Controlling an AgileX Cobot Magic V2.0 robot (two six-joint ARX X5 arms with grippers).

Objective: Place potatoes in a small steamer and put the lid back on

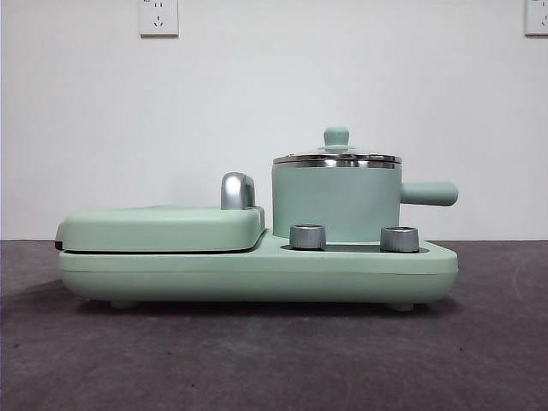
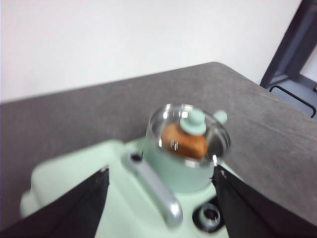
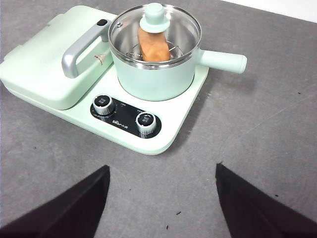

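While wide open, both grippers (image 3: 162, 198) empty

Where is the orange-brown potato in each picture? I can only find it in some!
Front view: not visible; the mint-green cylindrical pot's solid wall hides it.
Left wrist view: the orange-brown oval potato shows through the round clear glass lid, beside the small mint-green knob.
Right wrist view: the potato lies inside the pot, under the lid, just below the knob.
Shared landmark: the lid's knob, in all three views.
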